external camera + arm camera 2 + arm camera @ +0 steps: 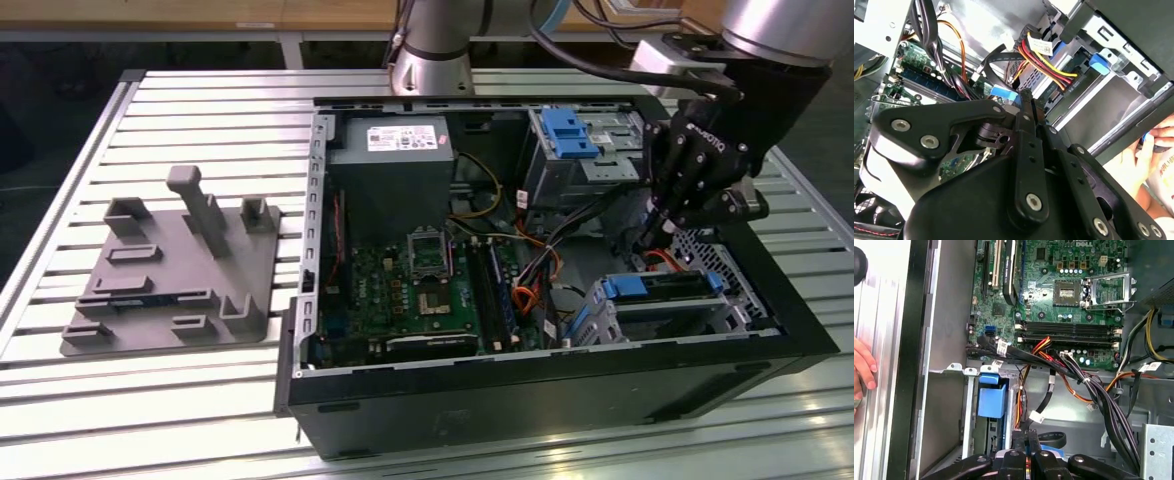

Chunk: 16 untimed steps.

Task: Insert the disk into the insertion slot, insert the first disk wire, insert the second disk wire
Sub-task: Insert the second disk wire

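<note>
1. Since the disk point(663, 289) already lies in the insertion slot point(727, 268), at four o'clock within the computer case point(561, 385), a wire step seems in hand.
2. The gripper point(653, 238) hangs at twelve o'clock from the disk with its fingers pressed together; whether they pinch a wire cannot be told.
3. Seating a plug calls for fine alignment among crowded cables point(1094, 390).

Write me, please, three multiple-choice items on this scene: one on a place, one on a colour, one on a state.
1. Relative to the computer case, the grey fixture lies: A inside it; B at the exterior view's left of it; C on top of it.
2. The disk has a carrier coloured: A red; B green; C blue.
3. The disk is: A in the insertion slot; B on the fixture; C outside the case.
Key: 1 B, it lies beside the case; 2 C, its frame is blue; 3 A, the perforated cage surrounds it.
</note>
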Each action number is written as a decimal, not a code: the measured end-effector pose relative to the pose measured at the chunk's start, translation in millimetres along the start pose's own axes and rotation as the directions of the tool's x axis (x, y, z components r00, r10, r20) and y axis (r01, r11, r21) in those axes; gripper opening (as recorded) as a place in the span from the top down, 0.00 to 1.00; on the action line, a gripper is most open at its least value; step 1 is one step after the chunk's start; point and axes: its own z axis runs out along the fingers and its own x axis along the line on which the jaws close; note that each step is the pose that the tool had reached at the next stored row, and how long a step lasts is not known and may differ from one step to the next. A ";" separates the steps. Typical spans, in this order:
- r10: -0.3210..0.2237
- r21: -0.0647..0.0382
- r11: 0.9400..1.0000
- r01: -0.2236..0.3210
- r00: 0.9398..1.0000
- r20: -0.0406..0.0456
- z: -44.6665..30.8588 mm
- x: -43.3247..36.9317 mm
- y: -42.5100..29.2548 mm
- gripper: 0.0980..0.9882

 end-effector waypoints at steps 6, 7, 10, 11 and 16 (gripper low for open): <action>0.006 0.000 1.000 -0.006 1.000 0.007 0.8 6.8 -0.6 0.95; 0.008 -0.001 1.000 -0.008 1.000 0.008 0.8 7.6 -0.7 0.95; 0.016 -0.002 1.000 -0.016 1.000 0.009 1.1 9.8 -0.8 0.95; 0.019 -0.002 1.000 -0.019 1.000 0.010 1.3 10.5 -0.8 0.95; 0.036 -0.004 0.999 -0.036 0.999 0.012 1.7 14.0 -0.8 0.95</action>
